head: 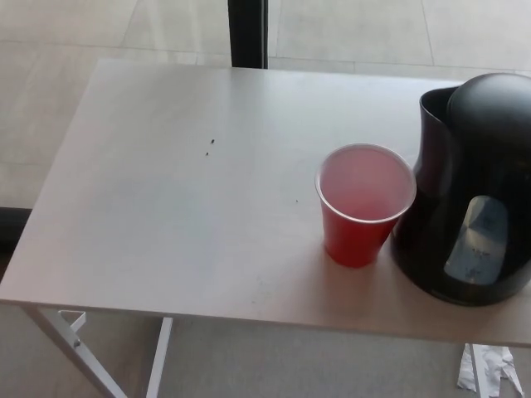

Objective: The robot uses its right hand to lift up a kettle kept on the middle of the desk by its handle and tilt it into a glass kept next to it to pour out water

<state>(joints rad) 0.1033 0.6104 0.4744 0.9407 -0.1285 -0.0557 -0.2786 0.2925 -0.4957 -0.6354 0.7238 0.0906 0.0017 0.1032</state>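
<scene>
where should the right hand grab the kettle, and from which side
By its handle, coming from the robot's right. The kettle stands upright with its spout toward the red cup on its left, so the handle should sit on the far right, cut off by the picture edge. Neither hand is in view.

Kettle (469,191) right side cut by frame edge (handle unseen); desk (166,207) specks perhaps crumbs, too small.

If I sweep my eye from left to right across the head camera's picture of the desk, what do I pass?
A long bare stretch of the white desk → a few tiny dark specks → the red cup → the black kettle, standing right beside the cup. Neither robot hand shows in this picture.
</scene>
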